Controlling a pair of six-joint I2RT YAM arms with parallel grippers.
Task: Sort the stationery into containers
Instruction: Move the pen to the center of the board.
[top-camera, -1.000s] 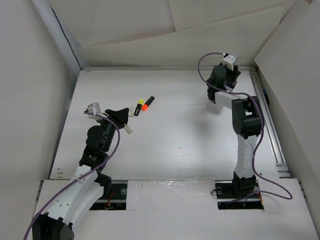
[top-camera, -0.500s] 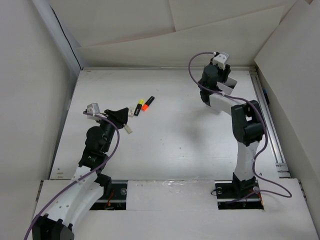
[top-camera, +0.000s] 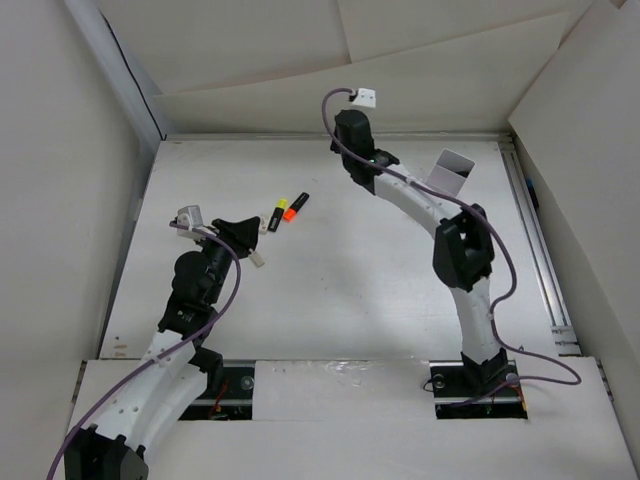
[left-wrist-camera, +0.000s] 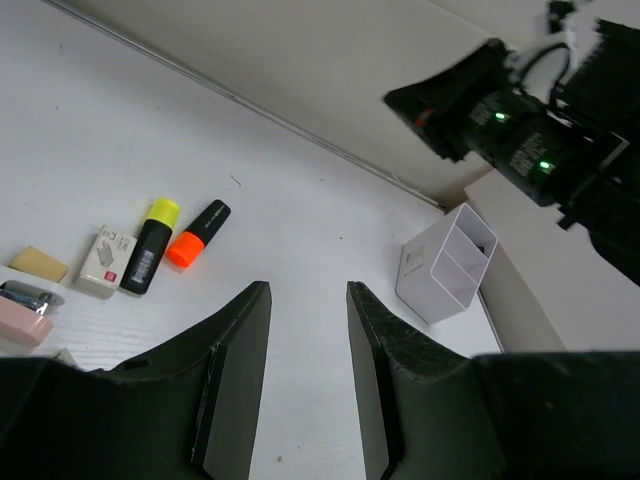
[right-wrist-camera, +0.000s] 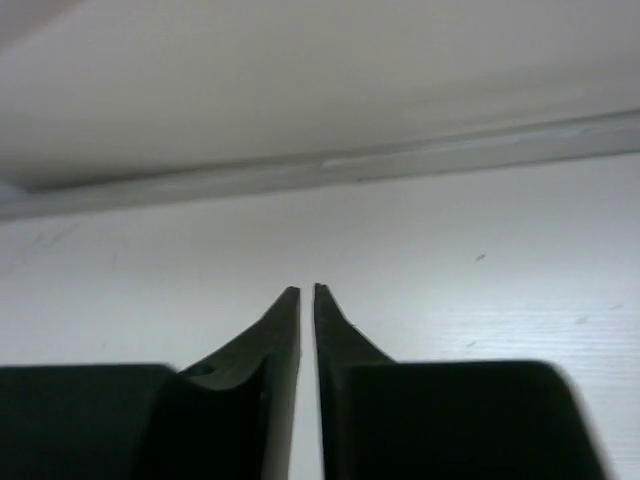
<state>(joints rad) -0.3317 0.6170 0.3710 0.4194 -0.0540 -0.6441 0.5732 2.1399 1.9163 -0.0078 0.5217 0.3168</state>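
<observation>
The left gripper (left-wrist-camera: 306, 292) hovers over the left half of the desk (top-camera: 340, 280). Its fingers (left-wrist-camera: 235, 380) stand apart with bare desk visible in the gap, and nothing is held. The right gripper (right-wrist-camera: 307, 292) is at the back edge of the desk, near the middle, on the bent right arm (top-camera: 420, 200). Its fingers are drawn together to a thin slit with nothing between them. Two markers lie side by side on the left rear part of the desk, just ahead of the left gripper. These are a yellow-capped marker (left-wrist-camera: 150, 245) and an orange-capped marker (left-wrist-camera: 197, 235), both with black bodies and with their caps at opposite ends. A small white box (left-wrist-camera: 106, 260) lies against the yellow-capped marker. Beside it lies a tan eraser (left-wrist-camera: 40, 263), and nearer the gripper there is a pink item (left-wrist-camera: 20, 325) with a metal part on top. The container (top-camera: 452, 172) is a pale rectangular box standing at the right rear of the desk, well apart from the markers. Its open top faces up and shows an inner divider. Whether anything lies inside cannot be determined from these views.
</observation>
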